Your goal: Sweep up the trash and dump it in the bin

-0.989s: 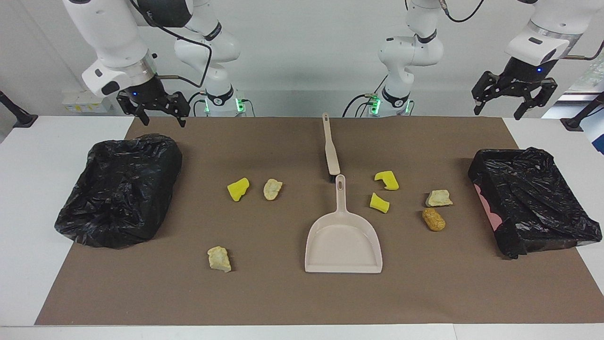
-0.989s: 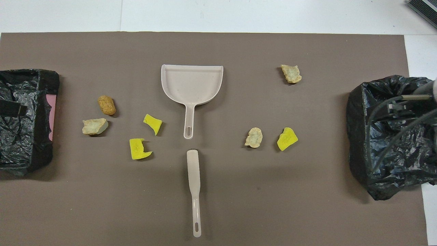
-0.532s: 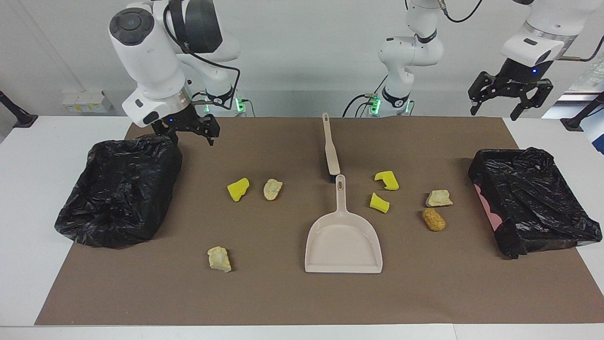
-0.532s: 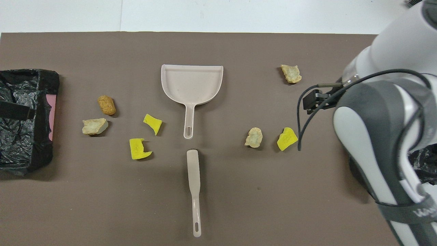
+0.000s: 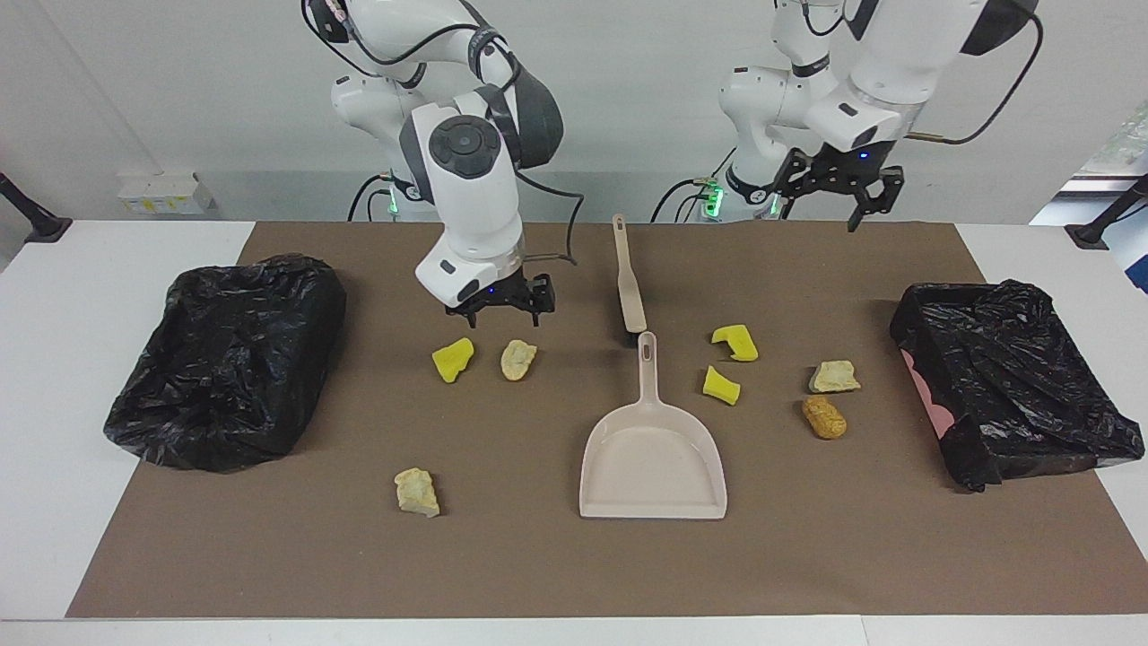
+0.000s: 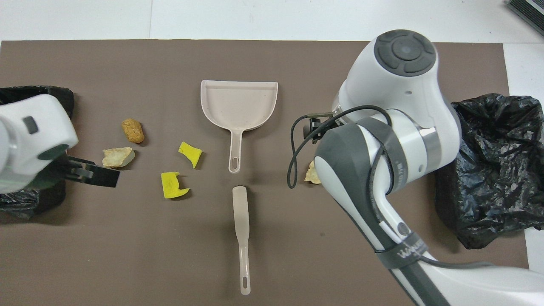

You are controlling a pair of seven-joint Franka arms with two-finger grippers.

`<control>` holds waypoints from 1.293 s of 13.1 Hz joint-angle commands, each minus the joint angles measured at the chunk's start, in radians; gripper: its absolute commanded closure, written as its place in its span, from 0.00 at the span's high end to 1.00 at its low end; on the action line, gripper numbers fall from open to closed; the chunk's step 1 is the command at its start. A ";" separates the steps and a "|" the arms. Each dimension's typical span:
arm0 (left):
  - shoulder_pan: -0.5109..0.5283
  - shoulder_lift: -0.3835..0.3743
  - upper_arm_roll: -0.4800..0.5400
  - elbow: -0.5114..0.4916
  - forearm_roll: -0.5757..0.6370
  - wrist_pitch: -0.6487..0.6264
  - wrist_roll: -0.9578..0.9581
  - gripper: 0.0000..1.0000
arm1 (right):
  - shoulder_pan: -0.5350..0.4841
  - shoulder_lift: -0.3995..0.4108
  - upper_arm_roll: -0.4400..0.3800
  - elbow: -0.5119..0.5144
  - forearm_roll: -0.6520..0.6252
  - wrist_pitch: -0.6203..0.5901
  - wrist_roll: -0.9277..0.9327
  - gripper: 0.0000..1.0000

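Plainly the trash sits loose on the brown mat (image 5: 538, 565), all of it placed around the dustpan (image 5: 653, 458): two yellow sponge chunks (image 5: 734, 342) and, beside them, a cream foam piece (image 5: 836, 376) and an orange-brown lump (image 5: 823, 417) lie toward the left arm's end; another yellow chunk (image 5: 452, 359) and cream piece (image 5: 517, 359) lie toward the right arm's end, with a third cream scrap (image 5: 417, 492) farther from the robots. The brush (image 5: 628, 283) lies just off the dustpan's handle tip, nearer the robots.

The scraps look light, soft and crumbly (foam may shed or roll if pushed hard), so sweeping probably suits them better than pinching. The brush looks stiff and slim; its narrow handle is the likely place to grip.

The right gripper (image 5: 500, 308) hovers empty, jaws spread, over the yellow-and-cream pair. The left gripper (image 5: 839, 190) hangs empty and spread above the mat toward the left arm's end.

Two black-lined bins (image 5: 1013, 377) flank the mat.
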 commanded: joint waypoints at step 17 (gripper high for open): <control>-0.489 -0.058 0.011 -0.568 0.002 0.508 -0.489 1.00 | 0.234 0.425 0.011 0.306 0.045 0.216 0.376 0.66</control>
